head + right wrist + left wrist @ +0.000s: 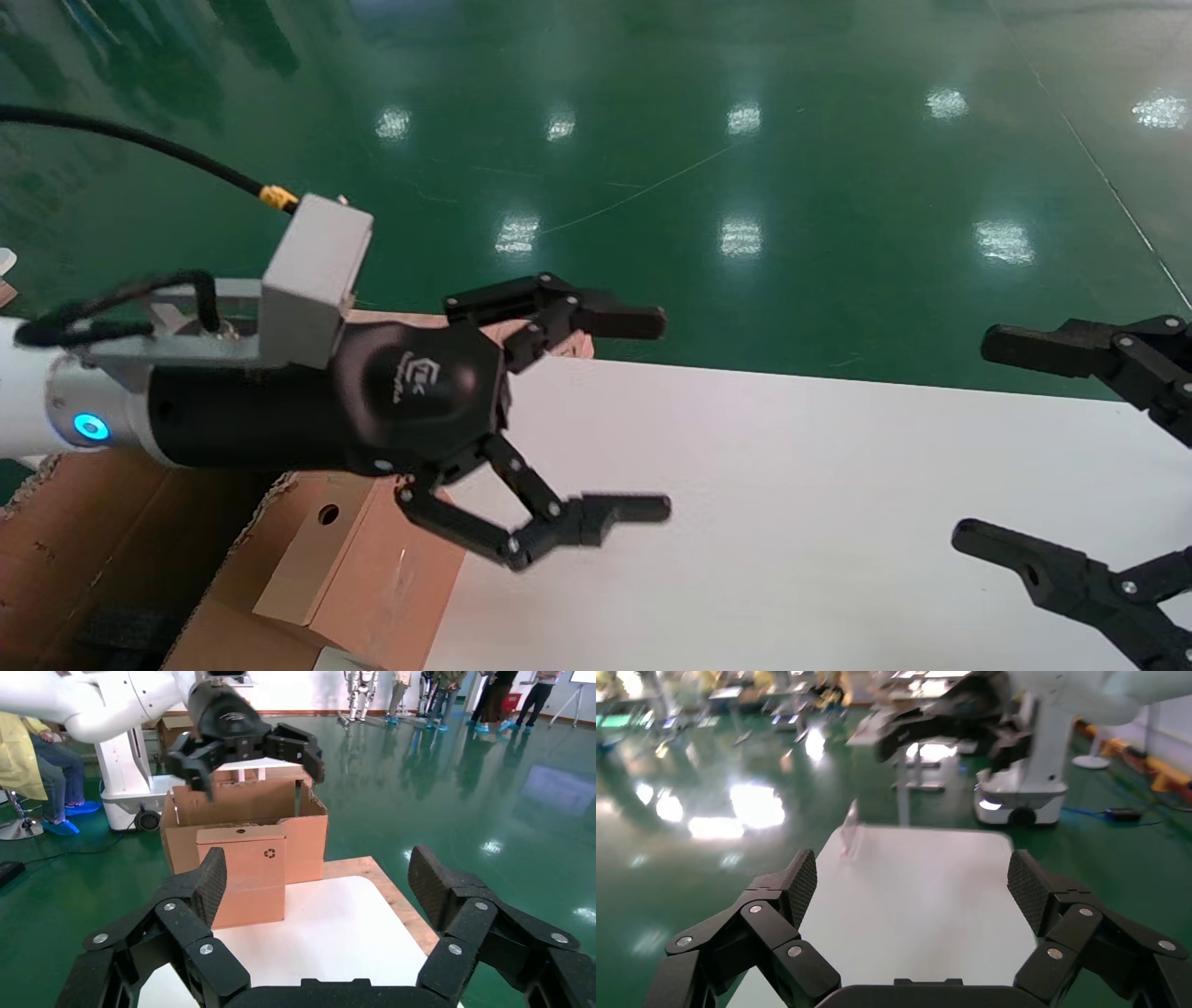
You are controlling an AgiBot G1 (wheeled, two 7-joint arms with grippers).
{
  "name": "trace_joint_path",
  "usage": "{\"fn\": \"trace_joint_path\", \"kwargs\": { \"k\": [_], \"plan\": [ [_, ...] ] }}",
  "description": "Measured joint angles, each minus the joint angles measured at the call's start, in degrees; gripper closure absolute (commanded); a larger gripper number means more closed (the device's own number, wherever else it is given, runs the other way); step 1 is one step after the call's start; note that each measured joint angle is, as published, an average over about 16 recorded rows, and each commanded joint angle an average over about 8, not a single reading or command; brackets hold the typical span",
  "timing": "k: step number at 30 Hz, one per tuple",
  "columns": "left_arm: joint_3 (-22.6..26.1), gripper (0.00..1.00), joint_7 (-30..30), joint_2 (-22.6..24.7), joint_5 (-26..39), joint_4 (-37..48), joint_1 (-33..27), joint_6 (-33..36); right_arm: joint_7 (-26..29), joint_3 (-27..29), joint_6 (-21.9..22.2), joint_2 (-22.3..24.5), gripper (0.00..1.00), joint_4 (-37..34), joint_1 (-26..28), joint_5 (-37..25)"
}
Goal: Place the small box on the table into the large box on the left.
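1. Left gripper [666, 415]: fingers spread wide, empty, raised above the table [838, 522] edge.
2. Small box [242, 874]: upright on the table, against the large box [302, 822].
3. Right gripper [968, 443]: spread, empty, at the table's right.

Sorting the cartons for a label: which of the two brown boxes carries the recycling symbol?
The small box, standing on the table against the large box; the large one has ragged torn edges and no visible symbol.
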Motion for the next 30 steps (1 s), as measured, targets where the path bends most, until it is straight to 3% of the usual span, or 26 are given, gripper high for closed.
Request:
{"fn": "trace_joint_path", "kwargs": {
  "k": [15,30],
  "plan": [
    [3.7,0.00,-15.4,-10.3,15.0,-3.1,-8.3,0.0,0.0,0.0,0.0,0.0,1.00,0.0,0.0,0.0],
    [6.6,0.00,-21.1,-11.8,22.9,-2.7,-14.6,4.1,0.0,0.0,0.0,0.0,1.00,0.0,0.0,0.0]
  ]
}}
